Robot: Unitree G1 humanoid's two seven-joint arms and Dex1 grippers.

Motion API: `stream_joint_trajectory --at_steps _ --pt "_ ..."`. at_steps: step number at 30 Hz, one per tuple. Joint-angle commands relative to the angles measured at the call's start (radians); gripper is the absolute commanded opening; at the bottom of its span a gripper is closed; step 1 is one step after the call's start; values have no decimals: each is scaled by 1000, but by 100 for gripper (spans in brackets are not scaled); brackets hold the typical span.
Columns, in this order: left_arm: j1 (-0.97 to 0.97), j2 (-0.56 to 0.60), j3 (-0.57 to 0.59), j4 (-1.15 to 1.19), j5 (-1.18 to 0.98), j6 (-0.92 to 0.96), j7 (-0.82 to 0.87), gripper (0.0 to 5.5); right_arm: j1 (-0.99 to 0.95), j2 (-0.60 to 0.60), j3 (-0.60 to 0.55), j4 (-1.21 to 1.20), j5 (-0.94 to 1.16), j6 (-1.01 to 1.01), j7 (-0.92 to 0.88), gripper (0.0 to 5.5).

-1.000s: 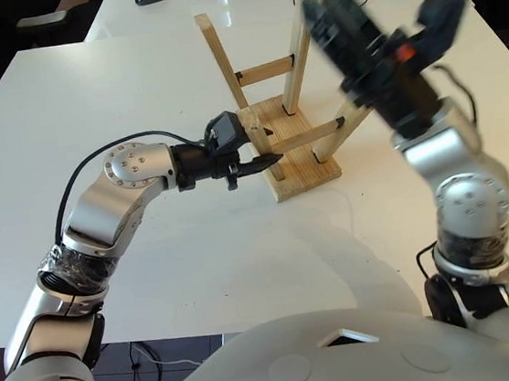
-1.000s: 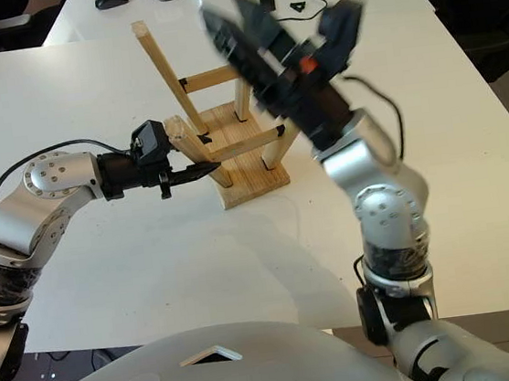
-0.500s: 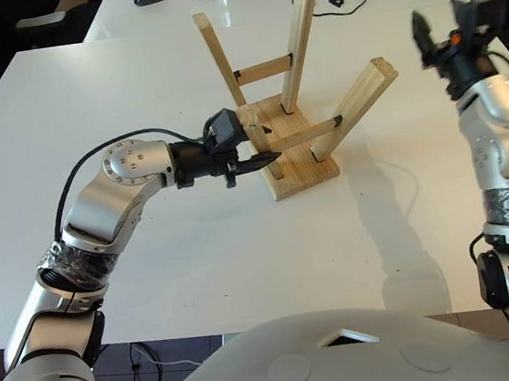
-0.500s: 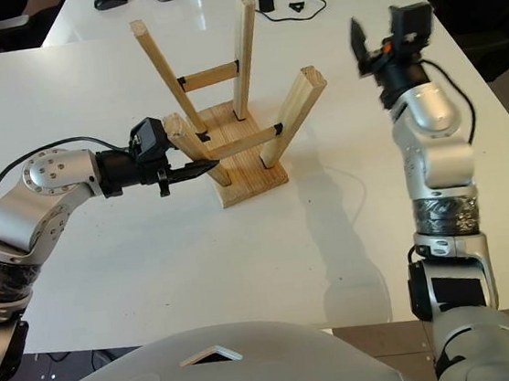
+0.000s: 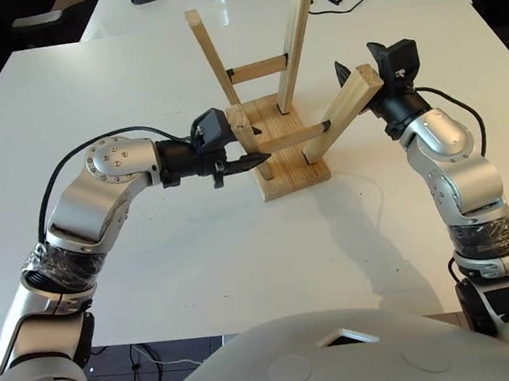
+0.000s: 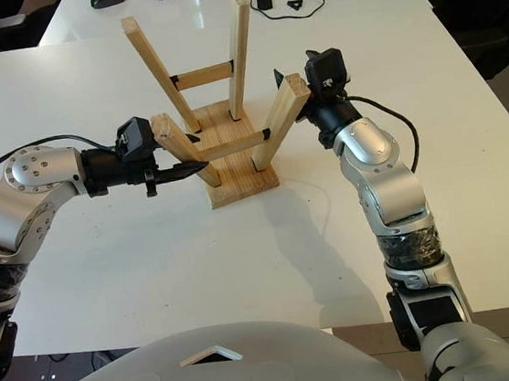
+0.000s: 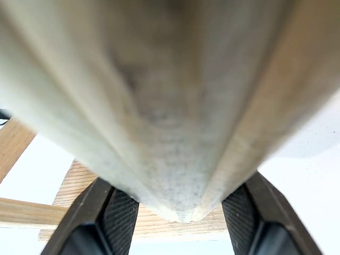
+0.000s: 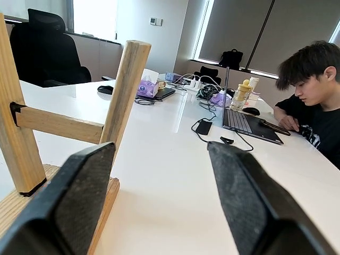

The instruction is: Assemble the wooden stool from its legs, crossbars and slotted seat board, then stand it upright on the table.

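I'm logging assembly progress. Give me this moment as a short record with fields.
stool: upside down, seat board flat on table, four legs up
crossbars: one joins the far legs, one the near legs
left tool: shut on near-left leg
right tool: open, at top end of near-right leg, which leans outward
task state: not yet stood upright

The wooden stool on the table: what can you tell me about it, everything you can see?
The wooden stool is pale, bare-looking wood and lies upside down. Its seat board rests flat on the white table, and its four splayed legs point up, joined by crossbars with dark fittings at the joints. The left end effector is shut on the near left leg. The open right end effector sits at the tip of the near right leg; contact there is unclear.
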State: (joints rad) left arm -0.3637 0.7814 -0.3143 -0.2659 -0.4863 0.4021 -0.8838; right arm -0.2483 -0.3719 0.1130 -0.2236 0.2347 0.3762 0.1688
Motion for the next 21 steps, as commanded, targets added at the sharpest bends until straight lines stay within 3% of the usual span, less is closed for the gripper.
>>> stream_joint_trajectory --at_steps 1,5,9,12,17,21 --pt "83 7 -119 81 156 124 45 204 -29 -15 -72 197 -44 -78 12 319" --pt "95 13 -113 73 149 129 57 204 -53 -64 -183 356 -107 -141 -57 319" --pt "101 14 -109 71 145 131 63 204 -50 -34 -184 377 -150 -164 -87 319" --pt "99 12 -112 73 145 131 64 204 -21 62 -74 229 -105 -89 -23 319" --pt "97 18 -124 71 147 133 55 204 -32 208 245 -281 137 204 129 319" --pt "91 11 -124 62 140 140 51 204 -48 186 260 -302 92 246 171 319"
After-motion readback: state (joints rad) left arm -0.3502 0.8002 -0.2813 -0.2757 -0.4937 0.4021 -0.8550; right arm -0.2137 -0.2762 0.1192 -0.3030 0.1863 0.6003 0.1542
